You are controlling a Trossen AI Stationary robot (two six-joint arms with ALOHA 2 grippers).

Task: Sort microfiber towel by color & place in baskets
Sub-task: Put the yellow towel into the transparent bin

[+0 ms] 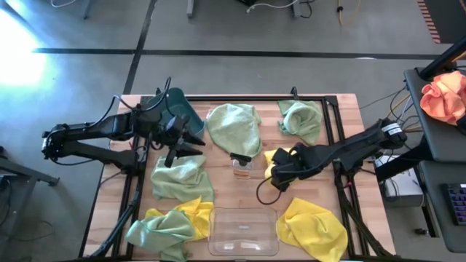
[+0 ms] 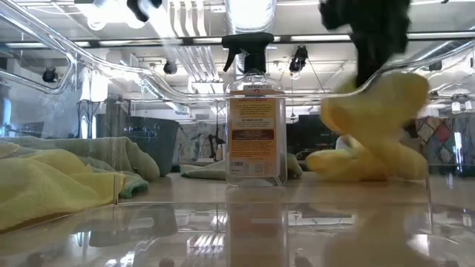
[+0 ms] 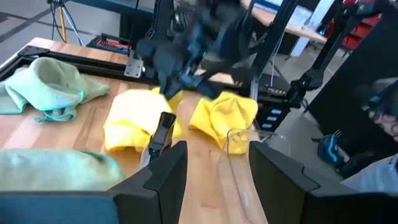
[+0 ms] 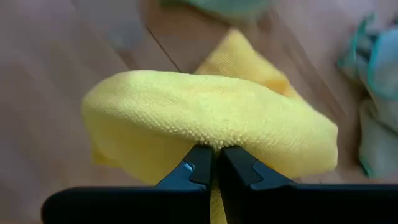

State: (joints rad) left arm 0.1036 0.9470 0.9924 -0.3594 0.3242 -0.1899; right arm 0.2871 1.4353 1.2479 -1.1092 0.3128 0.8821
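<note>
Right gripper (image 4: 214,163) clamped on a yellow towel (image 4: 211,118), jaws pinched tight on a fold of it near the table's middle, just right of the spray bottle (image 1: 242,164); cloth lifted and bunched in the low view, its lower part trailing near the wood. Left gripper (image 3: 211,171) parked over the table's left side beside the teal basket (image 1: 183,108), jaws apart, nothing between them. Clear basket (image 1: 243,231) at the front edge, centre, apparently with no towel in it. Green towels: one (image 1: 234,127) behind the bottle, one (image 1: 302,118) at back right, one (image 1: 181,178) left of centre, one (image 1: 156,231) at front left overlapping a yellow one (image 1: 195,211). Another yellow towel (image 1: 314,229) at front right, beside the clear basket. Orange-pink cloth (image 1: 444,96) off the table, on a stand to the right.
</note>
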